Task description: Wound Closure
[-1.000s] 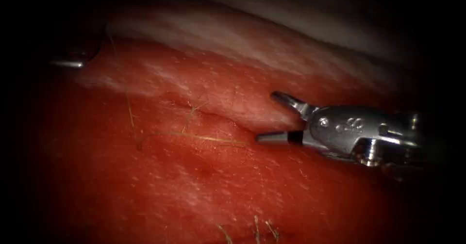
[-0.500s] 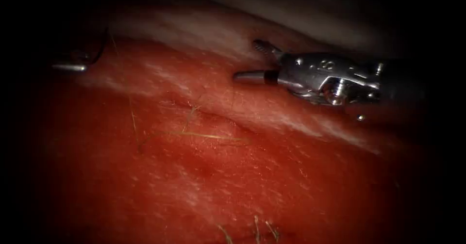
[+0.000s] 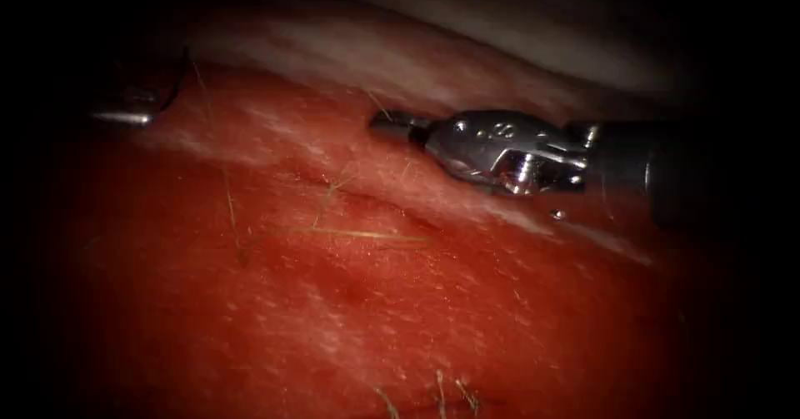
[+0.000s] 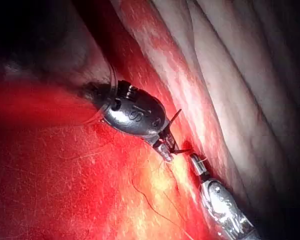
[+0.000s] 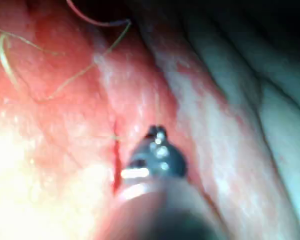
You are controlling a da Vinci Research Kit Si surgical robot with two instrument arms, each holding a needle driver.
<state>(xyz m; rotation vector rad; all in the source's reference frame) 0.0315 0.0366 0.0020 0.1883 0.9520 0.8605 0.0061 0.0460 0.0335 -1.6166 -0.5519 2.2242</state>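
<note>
Left of the thin cut [image 3: 367, 198] in the red pork tissue [image 3: 417, 319]: a dark curved needle [image 4: 175, 118], seemingly clamped by the rounded silver left tool [image 4: 166, 150]. Cannot tell where along its curve, nor whether in tissue. Since a second ago, lifted from the cut and moved up-left: the steel right tool [image 3: 387, 124]. Closed now from wide open, holding a thin thread. So, probably a thread taken there.
</note>
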